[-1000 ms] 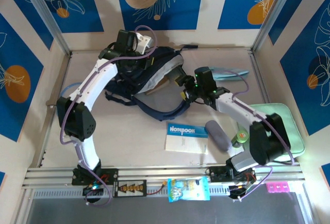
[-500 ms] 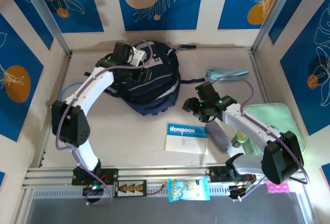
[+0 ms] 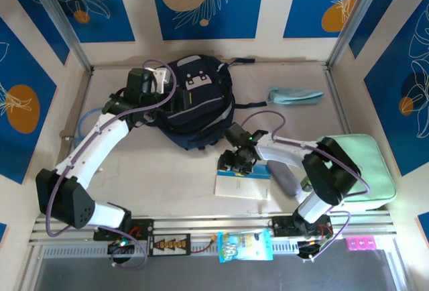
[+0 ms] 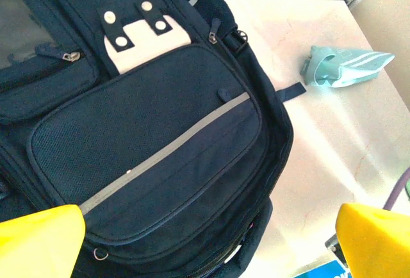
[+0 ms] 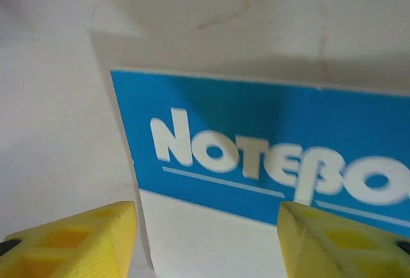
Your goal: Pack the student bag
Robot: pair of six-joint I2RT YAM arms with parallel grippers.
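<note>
- My left gripper (image 4: 206,243) hangs wide apart and empty at the upper-left edge of the student bag (image 3: 198,106).
- The bag lies flat at upper centre of the surface (image 3: 167,170).
- My right gripper (image 5: 208,239), half spread and empty, straddles the left edge of the notebook (image 5: 256,156).
- Bare surface separates bag and notebook.

student bag (image 3: 198,106) behind notebook (image 3: 251,187), case (image 3: 369,163) right

Matt navy cloth w/ mesh pocket on student bag (image 4: 147,137); notebook (image 5: 256,163) cover smooth paper; table (image 4: 333,130) smooth, pale, marbled.
</note>
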